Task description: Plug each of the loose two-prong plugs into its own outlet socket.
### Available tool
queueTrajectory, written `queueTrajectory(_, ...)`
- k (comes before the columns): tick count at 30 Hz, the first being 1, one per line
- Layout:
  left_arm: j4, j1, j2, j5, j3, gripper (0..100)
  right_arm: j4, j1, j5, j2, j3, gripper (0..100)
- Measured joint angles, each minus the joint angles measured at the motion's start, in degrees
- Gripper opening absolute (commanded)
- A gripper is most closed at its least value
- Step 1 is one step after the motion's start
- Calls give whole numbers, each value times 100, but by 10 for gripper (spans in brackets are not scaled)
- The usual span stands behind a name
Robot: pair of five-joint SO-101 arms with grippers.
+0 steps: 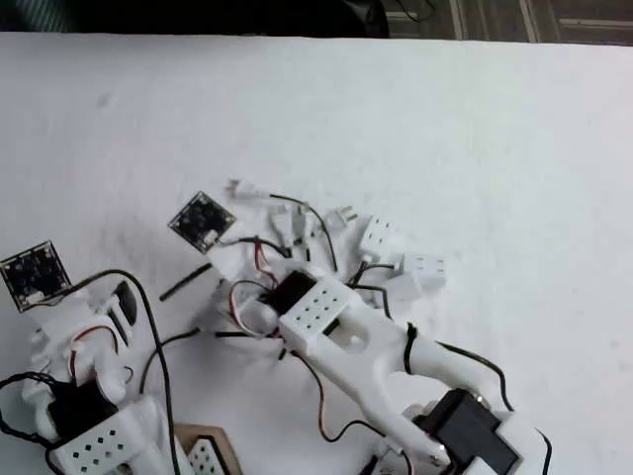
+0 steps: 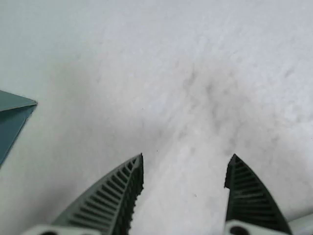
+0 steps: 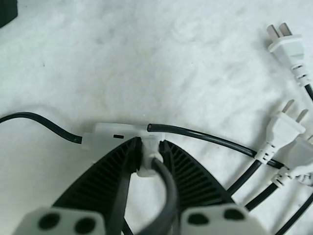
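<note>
My right gripper [image 3: 149,145] is shut on a white two-prong plug [image 3: 147,157], whose black cable runs back between the fingers. The plug's front end meets a white socket piece [image 3: 111,133] lying crosswise on the table. Three loose white plugs [image 3: 288,45] [image 3: 282,131] [image 3: 302,155] lie off to one side on black cables. From above, plugs [image 1: 341,216] and white socket blocks [image 1: 381,237] [image 1: 425,267] cluster beyond the right arm [image 1: 356,346]. My left gripper [image 2: 186,164] is open over bare white table, holding nothing.
The white table [image 1: 475,129] has wide free room at the back and right. Black and red cables [image 1: 257,252] tangle around the middle. The left arm [image 1: 89,396] sits at the near left. A wooden piece [image 1: 213,450] lies at the front edge.
</note>
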Motion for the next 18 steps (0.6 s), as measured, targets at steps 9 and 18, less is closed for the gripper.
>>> queueTrajectory(9, 0, 0, 0, 0, 0, 275, 0, 0, -26, 26, -44, 18)
queueTrajectory(18, 0, 0, 0, 0, 0, 275, -141, 9, -264, 35, -44, 18)
